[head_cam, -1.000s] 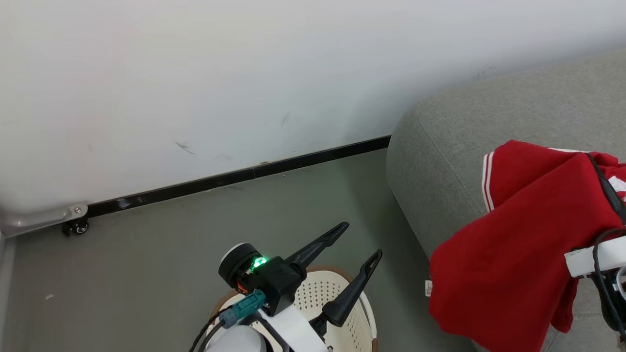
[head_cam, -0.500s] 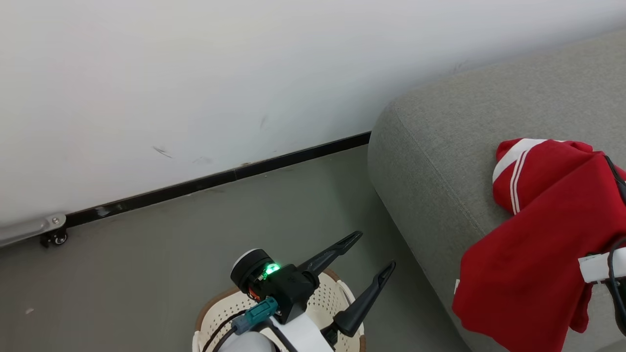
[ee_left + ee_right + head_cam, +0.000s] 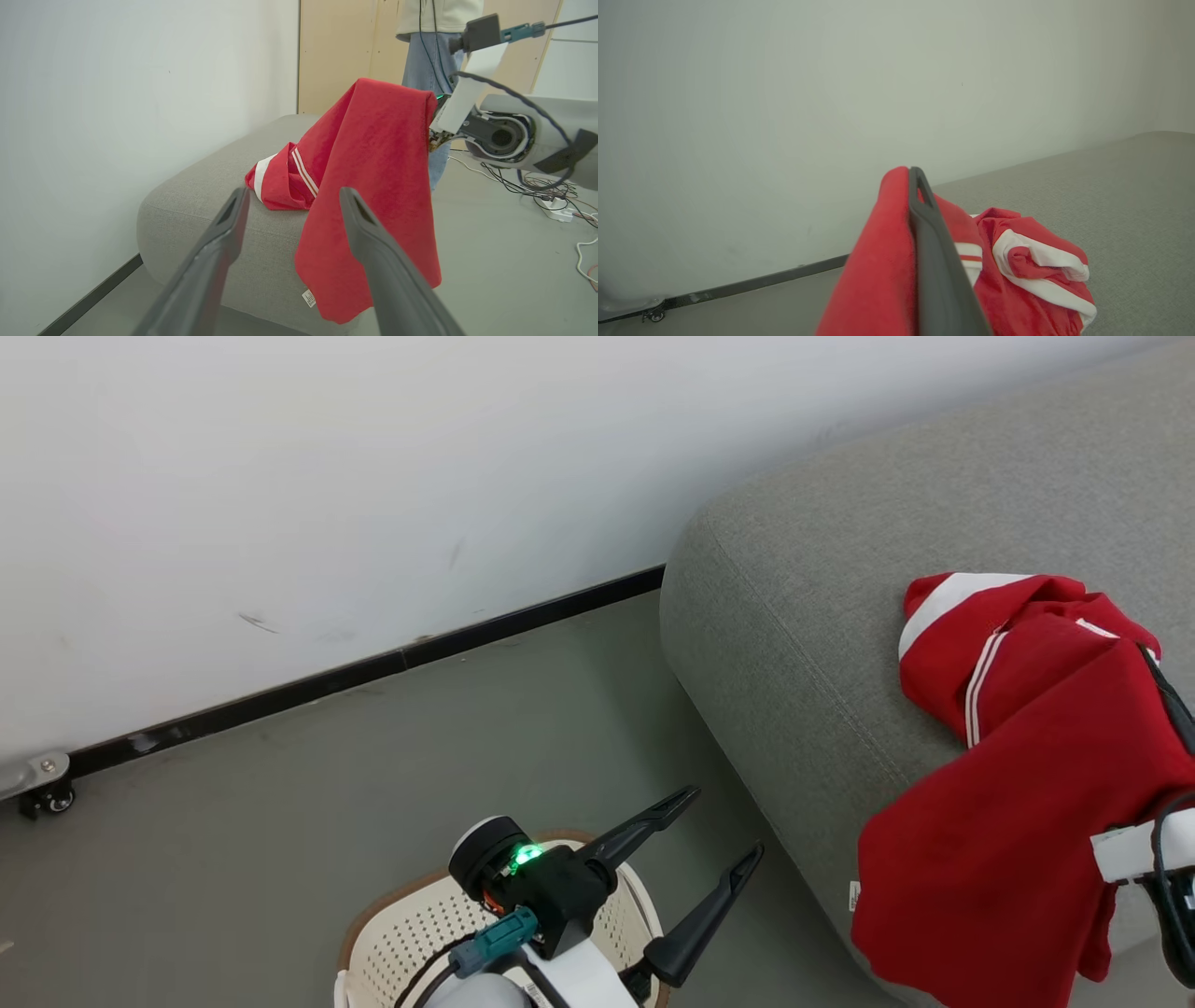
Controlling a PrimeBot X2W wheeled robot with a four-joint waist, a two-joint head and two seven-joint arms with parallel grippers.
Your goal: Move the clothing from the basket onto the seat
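Rightward swing of the head camera aside, the red garment [image 3: 1008, 784] has come further over the seat [image 3: 794, 597], its striped end resting there. The right gripper [image 3: 917, 179] is clamped on it, and the left gripper [image 3: 724, 821] hangs wide, its 2 fingers above the basket [image 3: 401, 933]. Most of the cloth overhangs the seat's edge, so if let go here its weight could drag it to the floor [image 3: 467, 737].

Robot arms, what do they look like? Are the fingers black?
Each pale white arm ends in two long, dark grey pointed fingers. The left gripper has a black body, a glowing green light, a teal plug and black cables.
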